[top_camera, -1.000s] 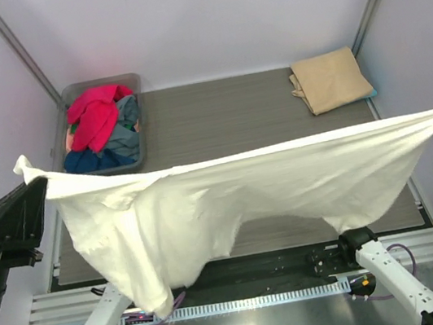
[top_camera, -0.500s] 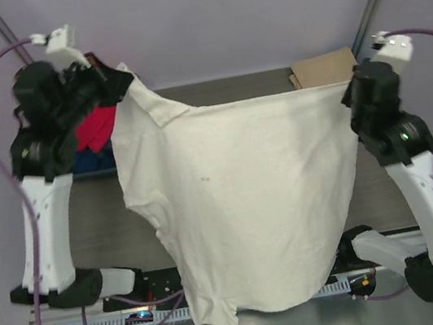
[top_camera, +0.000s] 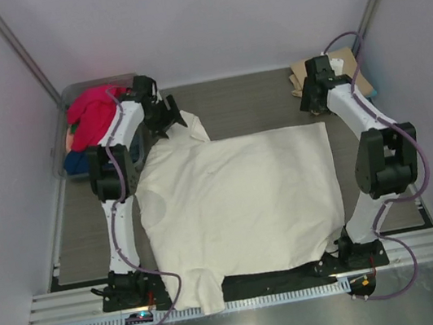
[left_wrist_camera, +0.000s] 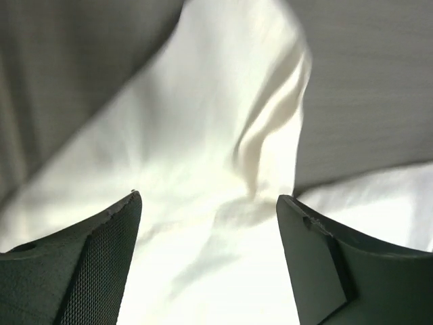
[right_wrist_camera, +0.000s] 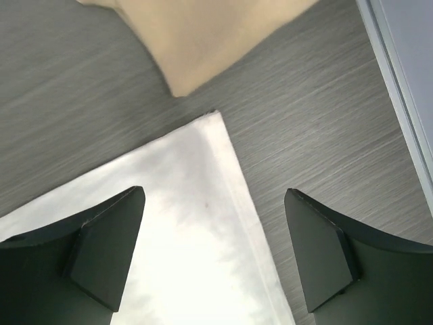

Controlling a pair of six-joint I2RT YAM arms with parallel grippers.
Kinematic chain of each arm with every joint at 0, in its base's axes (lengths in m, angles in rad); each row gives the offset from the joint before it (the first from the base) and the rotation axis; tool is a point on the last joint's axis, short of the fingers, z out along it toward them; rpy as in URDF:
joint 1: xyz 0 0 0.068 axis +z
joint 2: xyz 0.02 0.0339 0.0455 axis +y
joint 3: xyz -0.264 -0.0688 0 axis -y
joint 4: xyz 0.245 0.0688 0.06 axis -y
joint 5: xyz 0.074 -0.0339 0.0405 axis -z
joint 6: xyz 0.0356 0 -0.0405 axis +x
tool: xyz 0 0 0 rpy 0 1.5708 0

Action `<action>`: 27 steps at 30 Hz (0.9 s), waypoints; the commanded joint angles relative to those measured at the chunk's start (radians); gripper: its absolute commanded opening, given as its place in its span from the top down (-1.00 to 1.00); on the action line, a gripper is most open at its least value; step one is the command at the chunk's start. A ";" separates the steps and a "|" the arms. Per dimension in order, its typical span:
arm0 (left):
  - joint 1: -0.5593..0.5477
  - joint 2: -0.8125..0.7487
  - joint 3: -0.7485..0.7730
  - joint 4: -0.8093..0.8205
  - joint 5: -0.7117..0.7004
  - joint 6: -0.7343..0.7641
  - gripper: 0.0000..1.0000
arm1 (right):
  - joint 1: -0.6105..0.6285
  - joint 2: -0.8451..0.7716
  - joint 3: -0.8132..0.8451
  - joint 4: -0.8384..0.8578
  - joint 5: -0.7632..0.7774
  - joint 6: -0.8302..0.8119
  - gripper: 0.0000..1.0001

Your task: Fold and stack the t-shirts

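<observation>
Cream-white t-shirt (top_camera: 239, 200), hung aloft a second ago, is now laid flat mid-frame, upper-left corner rumpled. Left gripper (left_wrist_camera: 208, 198) and right gripper (right_wrist_camera: 213, 191) are spread apart, shirt released.

Top external: high, behind the arm bases, angled down and forward; far off, whole table (top_camera: 248, 104) in frame.
Left wrist: close, downward past left gripper (left_wrist_camera: 208, 198) onto rumpled cream-white t-shirt (top_camera: 239, 200).
Right wrist: close, downward past right gripper (right_wrist_camera: 213, 191); shirt's far right corner, tan t-shirt (right_wrist_camera: 203, 34) just beyond.
Shared by all three: cream-white t-shirt, table.
</observation>
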 commanded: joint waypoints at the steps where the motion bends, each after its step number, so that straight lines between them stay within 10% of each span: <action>1: -0.005 -0.371 -0.154 0.154 -0.013 -0.036 -0.63 | 0.009 -0.201 -0.039 0.060 -0.089 0.002 -0.81; 11: -0.150 -0.617 -0.676 0.286 -0.172 -0.014 -0.48 | 0.115 -0.241 -0.208 0.160 -0.403 0.018 -0.79; 27: -0.150 -0.211 -0.366 0.300 -0.228 -0.078 -0.25 | 0.173 -0.308 -0.282 0.185 -0.497 0.031 -0.75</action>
